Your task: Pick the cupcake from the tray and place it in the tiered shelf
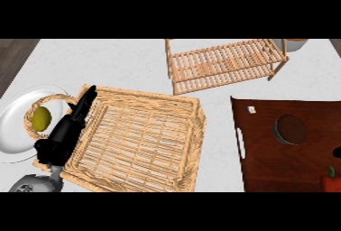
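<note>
A round dark-brown cupcake [291, 129] with a grey rim, seen from above, sits on the dark brown tray [279, 171] at the right. The slatted wooden tiered shelf [223, 65] stands at the back, beyond the tray. My left hand [63, 133] is at the far left, open with fingers straight, lying along the left rim of a big wicker basket [143, 140] and far from the cupcake. A small dark shape [337, 152] at the right edge may be part of my right hand; too little of it shows to tell.
A white plate [13, 122] at the left holds a small wicker ring [47, 100] with a yellow-green fruit [42, 117]. A red pepper [331, 182] lies at the tray's lower right corner. The tray has a cut-out handle [240, 143] slot. A pot [296, 43] stands behind the shelf.
</note>
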Available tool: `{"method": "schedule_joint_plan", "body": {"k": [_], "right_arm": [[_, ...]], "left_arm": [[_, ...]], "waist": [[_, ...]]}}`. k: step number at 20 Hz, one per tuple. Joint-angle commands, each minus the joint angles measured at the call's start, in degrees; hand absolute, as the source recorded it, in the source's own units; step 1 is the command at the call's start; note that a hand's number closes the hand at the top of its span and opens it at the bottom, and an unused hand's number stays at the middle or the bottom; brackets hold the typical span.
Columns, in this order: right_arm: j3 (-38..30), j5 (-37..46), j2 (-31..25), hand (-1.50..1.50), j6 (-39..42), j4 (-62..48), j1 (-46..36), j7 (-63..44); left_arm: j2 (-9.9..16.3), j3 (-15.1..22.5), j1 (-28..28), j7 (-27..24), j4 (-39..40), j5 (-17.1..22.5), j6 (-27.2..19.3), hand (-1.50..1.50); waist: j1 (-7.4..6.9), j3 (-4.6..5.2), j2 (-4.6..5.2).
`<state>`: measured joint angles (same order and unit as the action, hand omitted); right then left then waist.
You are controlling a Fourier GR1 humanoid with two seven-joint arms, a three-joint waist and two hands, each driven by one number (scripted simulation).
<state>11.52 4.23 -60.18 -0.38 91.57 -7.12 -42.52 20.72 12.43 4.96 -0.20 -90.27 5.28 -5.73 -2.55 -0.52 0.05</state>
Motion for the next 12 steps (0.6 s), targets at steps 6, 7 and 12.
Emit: {"method": "schedule_joint_plan", "body": {"k": [6,7,12], "right_arm": [[10.79,4.08,10.55,-1.50,4.20,0.12,-11.72,-19.69],[11.36,4.57,12.36,-1.50,3.93,-1.42,-13.50,-20.79],[12.70,5.00,13.86,-1.50,6.76,-6.11,-16.58,-24.91]], "left_arm": [[-1.57,2.09,-1.48,4.43,8.69,0.48,1.69,0.00],[-0.80,1.35,-0.84,3.91,9.67,1.13,2.82,0.00],[-2.04,2.86,-3.27,4.43,7.78,-0.04,1.07,0.00]], "waist": [[-0.23,0.67,0.91],[-0.43,0.68,1.10],[0.26,0.63,0.72]]}}
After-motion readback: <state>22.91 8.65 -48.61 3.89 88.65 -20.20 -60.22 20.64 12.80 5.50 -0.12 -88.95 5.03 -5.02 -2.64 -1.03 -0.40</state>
